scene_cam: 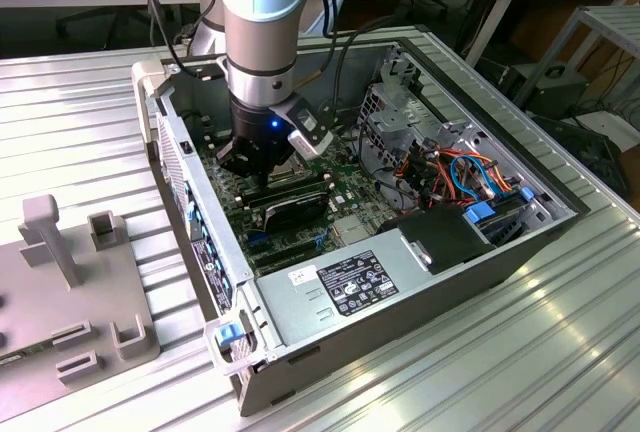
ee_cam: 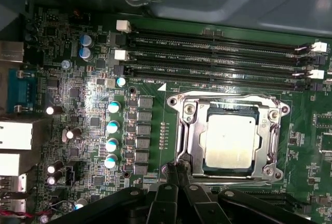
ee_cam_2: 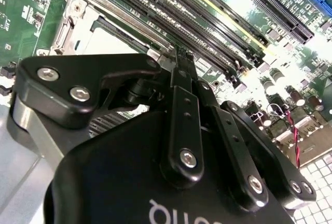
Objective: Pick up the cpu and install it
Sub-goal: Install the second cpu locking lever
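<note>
My hand (ee_cam: 176,168) has its fingertips pressed together, holding nothing, poised just beside the edge of the socket frame (ee_cam: 231,137). The cpu (ee_cam: 228,142) lies flat inside that frame, silvery top up, apart from my fingertips. In the second wrist view my fingers (ee_cam_2: 184,86) meet near the frame's corner, with long memory slots (ee_cam_2: 218,22) running close alongside. The exterior view shows me reaching down into the open computer case (scene_cam: 500,252), walls all around, a black card (scene_cam: 290,202) near my hand, the case resting on a ribbed metal surface (scene_cam: 450,372).
</note>
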You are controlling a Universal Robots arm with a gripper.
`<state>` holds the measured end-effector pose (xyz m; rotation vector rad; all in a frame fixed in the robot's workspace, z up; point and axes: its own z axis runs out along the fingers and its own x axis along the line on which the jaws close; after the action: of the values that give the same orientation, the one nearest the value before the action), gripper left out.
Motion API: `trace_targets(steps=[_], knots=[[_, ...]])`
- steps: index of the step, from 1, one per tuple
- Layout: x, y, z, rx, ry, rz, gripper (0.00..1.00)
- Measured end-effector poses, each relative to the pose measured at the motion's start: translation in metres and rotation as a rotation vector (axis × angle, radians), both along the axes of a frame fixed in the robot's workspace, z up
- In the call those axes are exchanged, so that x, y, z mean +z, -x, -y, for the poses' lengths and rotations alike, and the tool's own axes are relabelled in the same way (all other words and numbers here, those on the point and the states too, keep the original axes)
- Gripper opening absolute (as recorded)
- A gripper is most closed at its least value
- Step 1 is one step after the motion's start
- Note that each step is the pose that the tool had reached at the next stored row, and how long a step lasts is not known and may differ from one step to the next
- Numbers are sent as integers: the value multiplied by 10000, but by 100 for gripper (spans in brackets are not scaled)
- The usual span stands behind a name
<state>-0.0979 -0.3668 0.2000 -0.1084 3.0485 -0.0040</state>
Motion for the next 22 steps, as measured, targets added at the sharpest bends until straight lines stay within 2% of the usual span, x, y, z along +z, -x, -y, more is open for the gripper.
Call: trace_targets(steps=[3,5,8,11,15,17,19,22], knots=[[20,0,-4,-1,-5,5,11],[98,-2,-7,2,-4,5,11],[108,7,-7,-2,-4,14,11],[107,48,-7,-1,-3,92,11],[100,56,-7,-2,-2,167,11],[76,61,-6,0,-1,288,11],[64,68,-7,-1,-8,383,11],[60,83,-7,0,-16,461,11]])
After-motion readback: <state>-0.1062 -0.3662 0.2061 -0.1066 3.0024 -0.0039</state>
